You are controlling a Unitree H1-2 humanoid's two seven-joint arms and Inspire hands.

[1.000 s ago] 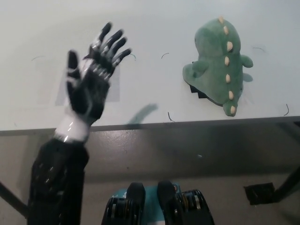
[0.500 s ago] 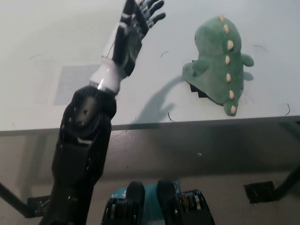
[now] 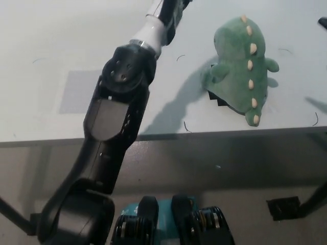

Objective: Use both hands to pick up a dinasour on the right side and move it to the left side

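Note:
A green plush dinosaur point(image 3: 236, 61) with cream spikes down its back lies on the right side of the white table point(image 3: 46, 41). My left arm point(image 3: 120, 97) stretches from the lower left up across the table. Its wrist and the heel of my left hand point(image 3: 171, 13) reach the top edge, left of the dinosaur and apart from it. The rest of that hand is cut off by the frame. A small dark tip point(image 3: 322, 21) at the right edge, beyond the dinosaur, seems to belong to my right hand. Nothing touches the toy.
A grey rectangular patch point(image 3: 76, 91) marks the table's left side. Something black point(image 3: 217, 100) pokes out from under the dinosaur. The table's front edge point(image 3: 230, 133) runs across the picture's middle. A dark object point(image 3: 283, 209) sits on the floor at the lower right.
My left arm has swung up and to the right, carrying its hand past the top edge. A dark tip and a new shadow have appeared at the right edge. The dinosaur has stayed put.

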